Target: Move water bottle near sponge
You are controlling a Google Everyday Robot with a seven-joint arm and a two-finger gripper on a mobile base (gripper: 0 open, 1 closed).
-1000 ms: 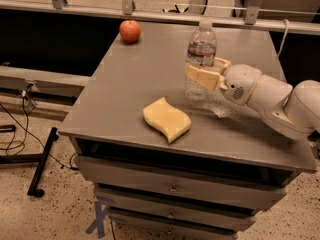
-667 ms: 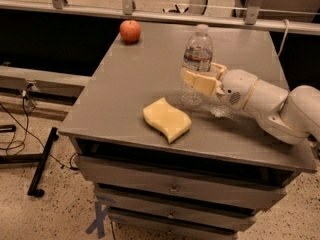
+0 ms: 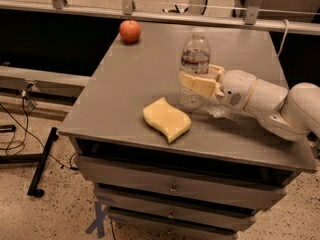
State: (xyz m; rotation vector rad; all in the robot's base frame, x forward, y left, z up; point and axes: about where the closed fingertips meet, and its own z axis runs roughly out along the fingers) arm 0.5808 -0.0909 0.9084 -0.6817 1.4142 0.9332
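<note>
Water bottle upright, gripper clamped on it, beside sponge.

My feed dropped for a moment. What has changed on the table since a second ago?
The pincer, clamped on the bottle, has carried it a little to the left, closer to the sponge. Nothing was let go. The sponge and the apple lie where they were.
</note>
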